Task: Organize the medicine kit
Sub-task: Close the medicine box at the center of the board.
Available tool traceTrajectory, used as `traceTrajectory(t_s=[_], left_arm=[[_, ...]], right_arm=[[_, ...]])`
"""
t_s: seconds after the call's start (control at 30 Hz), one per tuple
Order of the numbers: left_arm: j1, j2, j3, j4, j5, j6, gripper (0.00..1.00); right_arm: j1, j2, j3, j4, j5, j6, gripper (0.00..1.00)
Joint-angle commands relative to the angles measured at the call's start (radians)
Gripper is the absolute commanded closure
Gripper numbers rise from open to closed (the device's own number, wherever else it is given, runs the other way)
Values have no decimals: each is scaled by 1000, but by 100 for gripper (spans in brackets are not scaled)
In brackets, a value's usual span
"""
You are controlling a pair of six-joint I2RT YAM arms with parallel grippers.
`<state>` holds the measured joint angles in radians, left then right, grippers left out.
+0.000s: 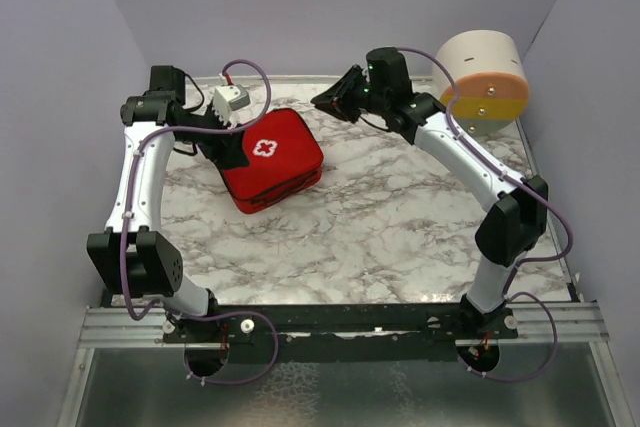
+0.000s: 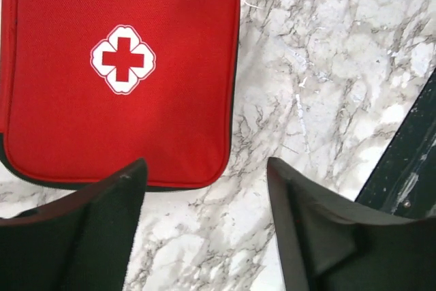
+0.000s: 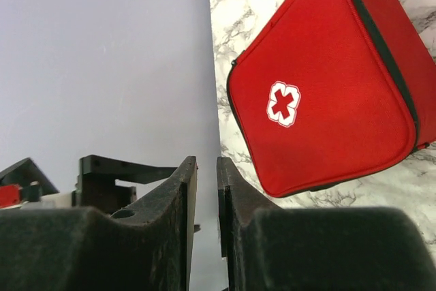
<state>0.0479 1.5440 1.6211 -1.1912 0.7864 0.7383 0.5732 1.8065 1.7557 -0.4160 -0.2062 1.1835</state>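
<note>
Zipped red medicine kit (image 1: 270, 159) on the marble table (image 1: 400, 217), both arms empty above it.

We see the kit lying flat at the table's left rear, lid up with the white cross showing, its zipper closed, so we cannot tell what is inside. The round container (image 1: 485, 82) stands at the right rear corner, contents hidden. The left gripper (image 2: 204, 168) hangs over the kit's near-left edge with its jaws spread wide around nothing. The right gripper (image 3: 206, 161) is raised near the back wall, aimed at the kit, jaws a narrow slit apart and empty. Only the top view shows the container. The wrist views show the kit's black zipper edge (image 3: 381, 39).
</note>
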Motion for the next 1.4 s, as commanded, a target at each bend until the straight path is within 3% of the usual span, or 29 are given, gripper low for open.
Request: traceTrajectory(t_s=[0.0,0.07,0.17,0.37,0.5,0.57,0.87,1.0,1.23,1.37], left_arm=[[-3,-63,-14,-26,34,-26,23],[-3,-75,-23,8,6,-71,22],[-3,-93,-79,184,-157,-220,22],[26,-23,-153,470,-436,-475,22],[57,85,-122,494,-478,-615,22],[57,113,-123,514,-489,-671,22],[58,137,-177,557,-492,-747,22],[58,146,-178,558,-474,-761,22],[57,151,-175,560,-473,-769,22],[57,151,-181,559,-467,-777,22]], right_arm=[[5,13,-23,-32,17,-35,81],[0,31,-14,-42,17,-56,81],[-21,110,47,-70,3,-133,81],[-93,425,343,-148,-117,-259,79],[-115,615,610,-243,-138,-360,70],[-125,676,657,-289,-136,-419,62],[-139,561,307,-29,-322,-502,52],[-139,518,250,38,-376,-511,52],[-175,450,204,69,-310,-518,47],[-204,442,197,109,-348,-506,47]])
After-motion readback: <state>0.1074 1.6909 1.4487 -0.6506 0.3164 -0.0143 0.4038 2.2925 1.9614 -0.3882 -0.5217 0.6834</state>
